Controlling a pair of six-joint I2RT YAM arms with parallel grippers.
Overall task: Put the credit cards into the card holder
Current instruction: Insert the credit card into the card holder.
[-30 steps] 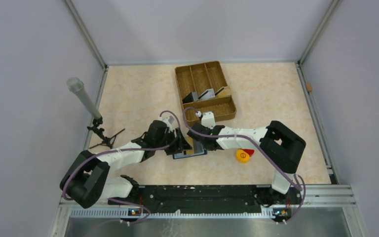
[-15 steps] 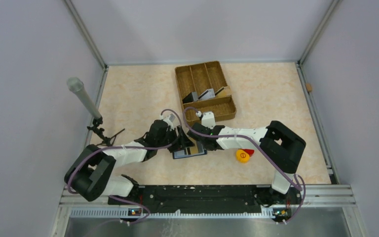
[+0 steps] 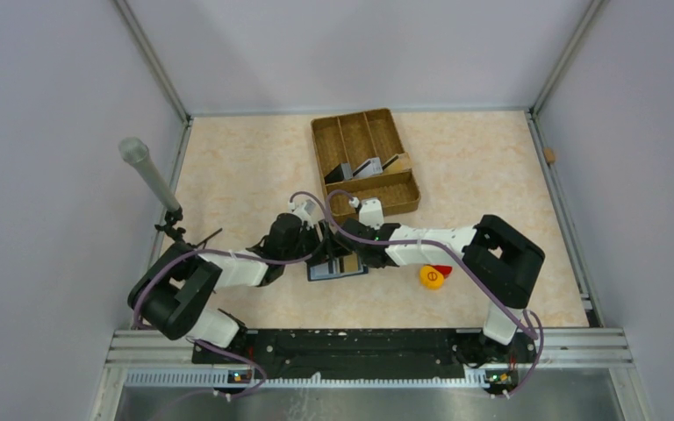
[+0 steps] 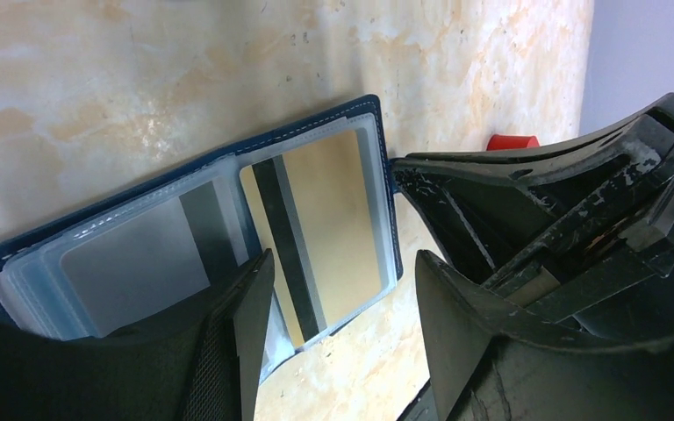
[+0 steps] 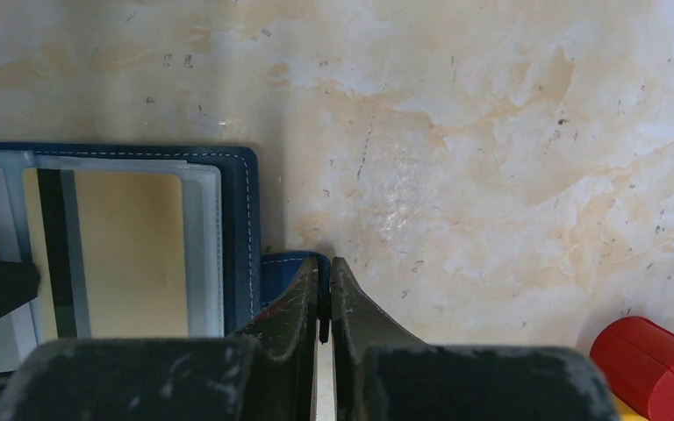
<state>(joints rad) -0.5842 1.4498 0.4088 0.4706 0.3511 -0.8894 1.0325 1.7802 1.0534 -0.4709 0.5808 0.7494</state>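
The navy card holder (image 3: pixel 337 271) lies open on the table between my two grippers. In the left wrist view its clear sleeves (image 4: pixel 140 254) hold a gold card with a dark stripe (image 4: pixel 325 228) and a grey card (image 4: pixel 132 267). My left gripper (image 4: pixel 342 324) is open and empty, just above the holder's near edge; it also shows in the top view (image 3: pixel 318 247). My right gripper (image 5: pixel 325 294) is shut on the holder's blue snap tab (image 5: pixel 285 267), at the holder's right side (image 3: pixel 357 256). A black, a grey and a tan card stand in the woven tray.
The brown woven divided tray (image 3: pixel 408 198) sits just beyond the grippers. A red piece (image 5: pixel 645 355) and a yellow round piece (image 3: pixel 432 278) lie right of the holder. A grey microphone on a small tripod (image 3: pixel 149 175) stands at the left wall.
The left arm's elbow has swung right and its gripper has moved a little up and right, uncovering the gold card in the holder. The right arm has not moved.
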